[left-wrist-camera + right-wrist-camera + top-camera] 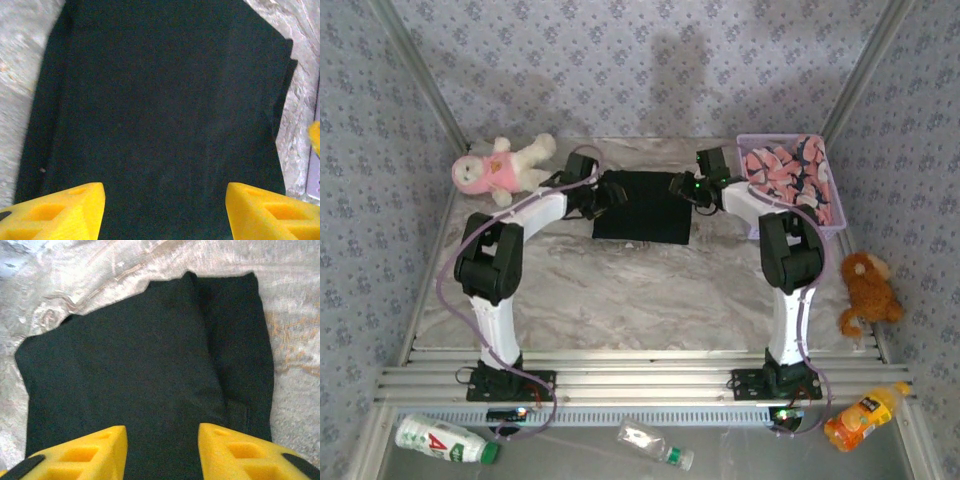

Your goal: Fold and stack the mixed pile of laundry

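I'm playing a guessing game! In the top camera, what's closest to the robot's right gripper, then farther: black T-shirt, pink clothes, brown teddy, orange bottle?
From the right gripper:
1. black T-shirt, right beneath it.
2. pink garment, in the basket to its right.
3. brown teddy, far right side.
4. orange bottle, near right corner.

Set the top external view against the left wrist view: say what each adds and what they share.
Top external adds the plush toy, the lavender basket holding the pink garment, and the right claw. Left wrist adds a close look at the left claw, fingers apart, and the black T-shirt's layered right edge. Shared: the black T-shirt flat on the marble table.
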`<action>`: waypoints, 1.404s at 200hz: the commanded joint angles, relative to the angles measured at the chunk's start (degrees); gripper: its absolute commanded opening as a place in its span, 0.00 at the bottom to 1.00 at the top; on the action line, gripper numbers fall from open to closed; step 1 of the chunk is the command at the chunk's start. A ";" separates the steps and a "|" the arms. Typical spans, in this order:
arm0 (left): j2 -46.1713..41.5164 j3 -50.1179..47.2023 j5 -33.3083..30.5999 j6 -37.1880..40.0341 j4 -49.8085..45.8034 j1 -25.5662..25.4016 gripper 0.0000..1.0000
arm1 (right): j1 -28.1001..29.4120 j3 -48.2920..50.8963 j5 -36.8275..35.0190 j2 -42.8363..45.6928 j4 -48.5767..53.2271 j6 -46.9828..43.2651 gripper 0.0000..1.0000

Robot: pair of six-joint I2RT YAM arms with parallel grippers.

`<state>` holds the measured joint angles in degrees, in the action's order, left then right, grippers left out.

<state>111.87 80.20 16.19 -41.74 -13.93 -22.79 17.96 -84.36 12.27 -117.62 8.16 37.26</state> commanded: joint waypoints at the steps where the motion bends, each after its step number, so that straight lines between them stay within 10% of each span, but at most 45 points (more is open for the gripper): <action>1: -0.91 -3.19 1.41 -2.64 5.93 -1.27 0.65 | 2.06 0.51 -1.90 -2.72 3.78 -3.66 0.35; 166: 10.95 10.91 -5.77 14.79 -11.17 1.78 0.65 | 27.35 23.38 -9.69 14.41 8.45 6.86 0.29; 216: 5.90 15.07 -2.78 17.58 -16.40 2.23 0.62 | 24.75 18.28 -7.01 18.12 10.17 0.38 0.27; 281: -6.06 -9.33 3.89 5.88 -3.64 -5.37 0.36 | 11.00 9.68 2.16 9.96 2.47 -3.27 0.19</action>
<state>108.05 76.90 17.17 -31.07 -22.22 -24.69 31.68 -70.89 9.10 -103.15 13.50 35.55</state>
